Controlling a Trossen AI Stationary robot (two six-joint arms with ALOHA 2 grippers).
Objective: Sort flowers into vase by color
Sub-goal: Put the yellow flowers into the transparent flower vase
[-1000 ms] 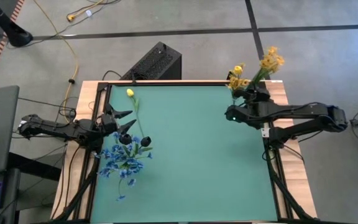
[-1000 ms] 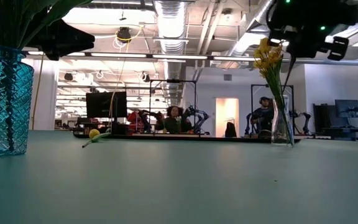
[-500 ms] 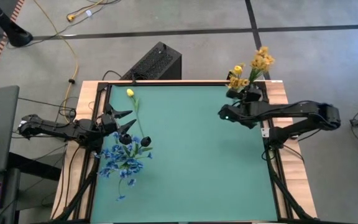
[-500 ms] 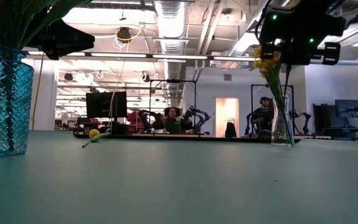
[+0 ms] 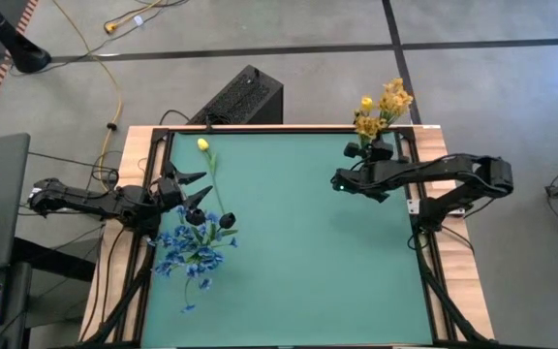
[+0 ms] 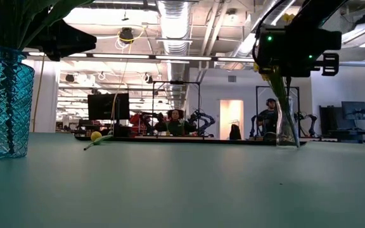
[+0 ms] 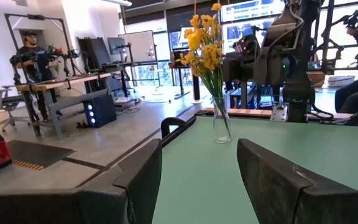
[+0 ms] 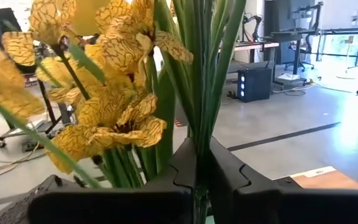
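My right gripper (image 5: 376, 151) is at the table's far right, shut on green stems of a yellow-orange flower (image 5: 393, 97) whose blossoms stand over the clear glass vase (image 6: 288, 132). That vase holds other yellow flowers (image 5: 366, 122) and also shows in the left wrist view (image 7: 221, 122). My left gripper (image 5: 197, 187) is open and empty at the left edge, beside the blue vase (image 6: 5, 107) of blue flowers (image 5: 192, 254). A yellow-bud flower (image 5: 202, 144) lies flat on the mat at the far left. My right gripper pinches several thin green stems (image 8: 199, 163) between its two fingers, below the yellow blossoms (image 8: 114, 118). The fingers come level from the near side and lie across the upright stems. The stems hang down toward the clear vase; whether their lower ends are inside it, I cannot tell.
A black box (image 5: 243, 95) stands on the floor beyond the far edge. The green mat (image 5: 298, 252) is bare in the middle and near part. People sit at desks in the room behind (image 6: 177, 120).
My right gripper has gone toward the table's left edge with the yellow flower, staying shut. The blossoms have moved a little to the left, still beyond the far edge near the right corner.
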